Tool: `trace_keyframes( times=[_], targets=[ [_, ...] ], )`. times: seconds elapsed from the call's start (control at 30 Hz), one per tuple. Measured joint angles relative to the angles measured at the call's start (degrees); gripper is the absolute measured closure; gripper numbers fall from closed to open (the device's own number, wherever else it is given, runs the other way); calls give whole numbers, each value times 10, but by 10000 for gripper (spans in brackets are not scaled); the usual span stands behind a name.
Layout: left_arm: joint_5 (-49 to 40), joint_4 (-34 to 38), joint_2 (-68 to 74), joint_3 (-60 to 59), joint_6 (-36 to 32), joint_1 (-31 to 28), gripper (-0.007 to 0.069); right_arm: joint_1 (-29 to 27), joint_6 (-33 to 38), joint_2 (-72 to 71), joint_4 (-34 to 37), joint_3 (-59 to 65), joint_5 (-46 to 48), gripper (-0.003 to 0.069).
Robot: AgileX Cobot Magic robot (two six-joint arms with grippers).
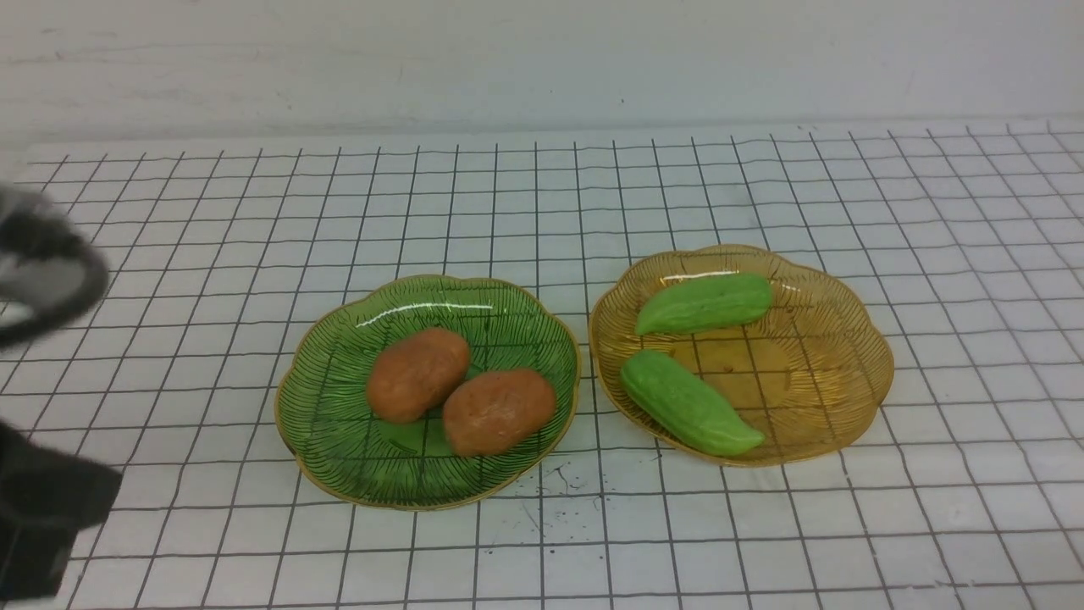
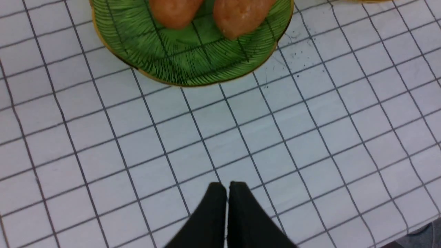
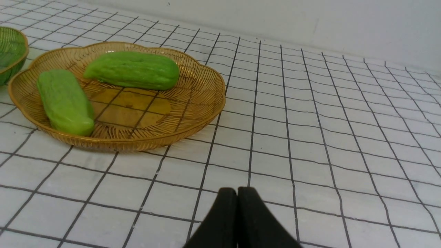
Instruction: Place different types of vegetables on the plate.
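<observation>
Surface: a gridded cloth [image 1: 762,542] covers the table; two plates sit side by side, just apart.
Green plate [image 1: 339,440]: on the robot's left; holds both potatoes.
Potatoes: far potato [image 1: 417,374] and near potato [image 1: 498,411] lie touching, both tilted the same way.
Amber plate [image 1: 847,373]: on the robot's right; holds both gourds.
Gourds: far gourd [image 1: 705,302] lies across the back of the plate; near gourd [image 1: 688,402] lies aslant along the left rim. They sit apart.
Left gripper [image 2: 227,187]: jaws pressed together, holding nothing, above bare cloth short of the green plate.
Right gripper [image 3: 237,193]: jaws pressed together, holding nothing, low over the cloth, beside the amber plate and well clear of it.
Task status: judged finished; each plate carries one type only.
Step in hand: judged a retreat, with the left arm withdrawing empty.
Method, should an item need moving again: spread the jaws before descending. Grip across the short axis, at mid-length.
Best targets in that case: near potato and near gourd; each has a free side.
Caution: the potatoes touch, so a finger may nudge the neighbour. Smooth tapered gourds may slip if gripped near an end.
</observation>
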State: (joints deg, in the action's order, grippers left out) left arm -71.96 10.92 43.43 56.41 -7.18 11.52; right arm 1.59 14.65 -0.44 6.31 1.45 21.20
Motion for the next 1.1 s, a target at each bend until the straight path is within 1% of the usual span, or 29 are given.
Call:
trace_keyframes(
  times=[0.07,0.17,0.23,0.27,0.3,0.4,0.43,0.47,0.5,0.53,0.6,0.67,0.77,1.0,1.1],
  targets=[
    [0,0,-32,-20,0,0,632,0,-12,0,1,0,0,673],
    [2,0,-121,-77,1,0,632,0,-22,0,2,0,1,673],
    [24,1,-167,-108,4,0,632,0,-22,0,3,0,1,673],
    [53,2,-197,-130,5,0,632,0,-23,0,3,0,1,673],
    [53,2,-197,-130,5,0,632,0,-23,0,3,0,1,673],
    [197,18,-279,-209,6,0,632,0,-23,0,3,0,1,673],
    [215,19,-283,-217,6,0,632,0,-23,0,3,0,1,673],
    [279,32,-305,-244,6,0,632,0,-23,0,3,0,1,673],
    [305,38,-312,-254,6,0,632,0,-23,0,3,0,1,673],
    [355,52,-322,-273,6,0,632,0,-23,0,3,0,1,673],
    [418,66,-332,-299,6,0,632,0,-23,0,3,0,1,673],
    [459,74,-335,-317,6,0,632,0,-23,0,3,0,1,673],
    [477,77,-336,-333,6,0,632,0,-23,0,3,0,1,673],
    [479,78,-336,-341,4,0,632,0,-23,0,3,0,1,673],
    [478,59,-336,-341,-1,0,632,0,-23,0,3,0,1,673]
  ],
)
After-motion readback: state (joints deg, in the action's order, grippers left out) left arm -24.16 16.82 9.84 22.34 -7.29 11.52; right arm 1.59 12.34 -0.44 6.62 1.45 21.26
